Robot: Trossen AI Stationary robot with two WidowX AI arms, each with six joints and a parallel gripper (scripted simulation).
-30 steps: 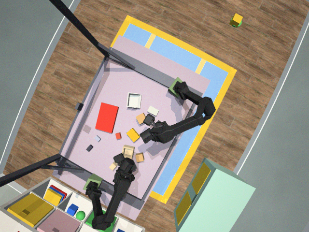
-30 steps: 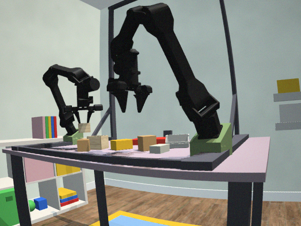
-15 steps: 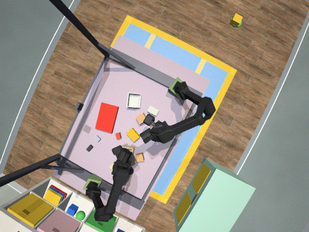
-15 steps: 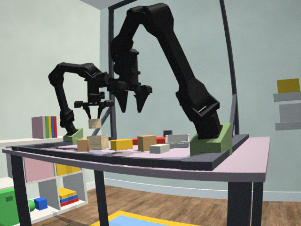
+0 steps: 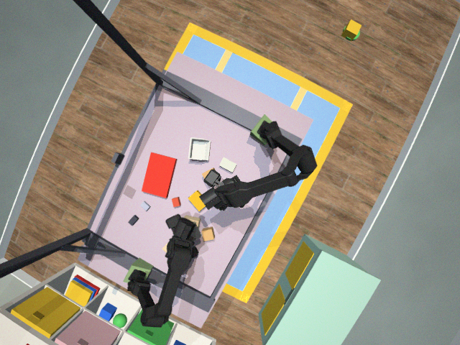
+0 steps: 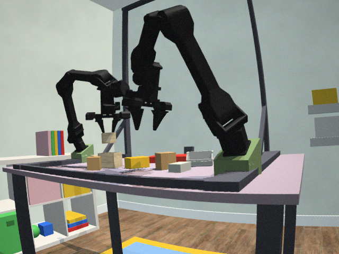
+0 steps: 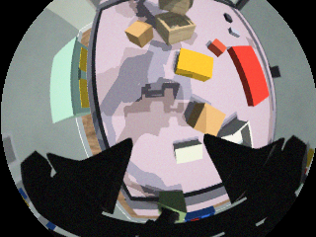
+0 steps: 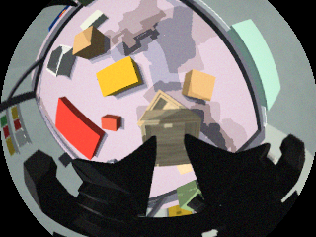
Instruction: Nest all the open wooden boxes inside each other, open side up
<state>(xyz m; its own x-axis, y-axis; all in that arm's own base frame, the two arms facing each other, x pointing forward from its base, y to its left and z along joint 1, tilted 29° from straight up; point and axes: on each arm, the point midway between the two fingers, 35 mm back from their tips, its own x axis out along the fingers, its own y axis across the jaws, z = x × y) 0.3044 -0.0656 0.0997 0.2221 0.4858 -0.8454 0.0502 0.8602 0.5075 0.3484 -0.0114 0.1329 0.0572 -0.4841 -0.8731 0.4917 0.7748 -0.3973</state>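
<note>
My right gripper (image 6: 107,128) is shut on a small pale wooden box (image 6: 108,137) and holds it in the air above a larger open wooden box (image 6: 110,160). In the right wrist view the held box (image 8: 170,134) sits between the fingers, with the larger box's rim (image 8: 161,102) showing just behind it. From above, the right gripper (image 5: 182,223) covers most of that larger box (image 5: 192,219). Two more tan boxes stand on the table, one beside the larger box (image 6: 94,162) and one further along (image 6: 165,160). My left gripper (image 6: 148,116) is open and empty, high above the yellow block (image 6: 136,161).
A red slab (image 5: 159,174), a white open tray (image 5: 199,149), a white block (image 5: 227,164), a small red cube (image 5: 175,202) and small grey pieces (image 5: 133,219) lie on the table. Green arm mounts (image 6: 237,160) stand at two edges. Frame posts stand at the corners.
</note>
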